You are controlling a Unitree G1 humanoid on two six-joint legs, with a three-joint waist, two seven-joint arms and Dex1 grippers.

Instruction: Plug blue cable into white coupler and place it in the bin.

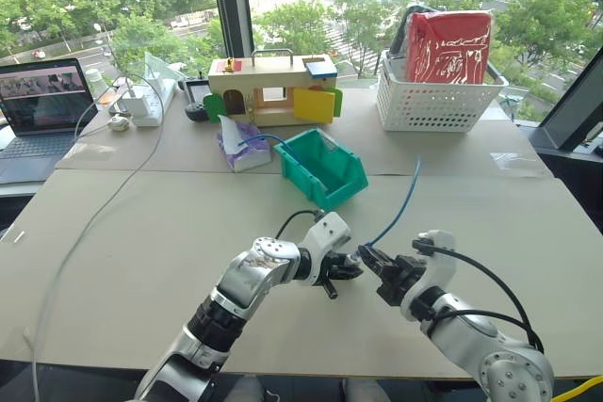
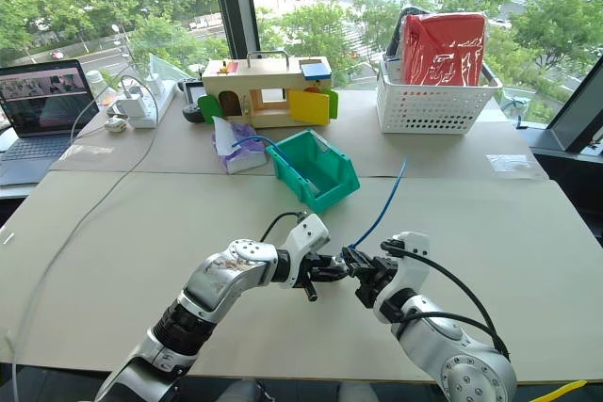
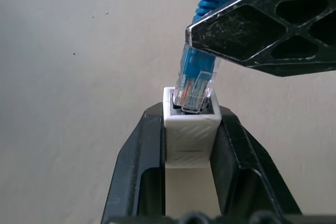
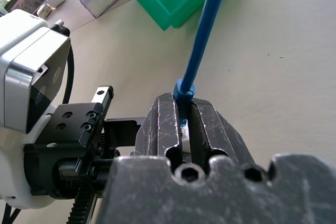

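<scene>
L pincer (image 3: 191,145) clamped, R pincer (image 4: 184,121) clamped, tips meeting mid-front

A laptop (image 1: 42,115) stands open at the table's (image 1: 141,242) far left corner, beside a white power strip (image 1: 151,101). A wooden toy house (image 1: 273,89) sits at the far edge. A tissue pack (image 1: 240,146) lies before it. A white basket (image 1: 435,96) holds a red bag (image 1: 449,46).

Beige table (image 1: 141,233) before daylit windows (image 1: 311,7) onto trees
</scene>
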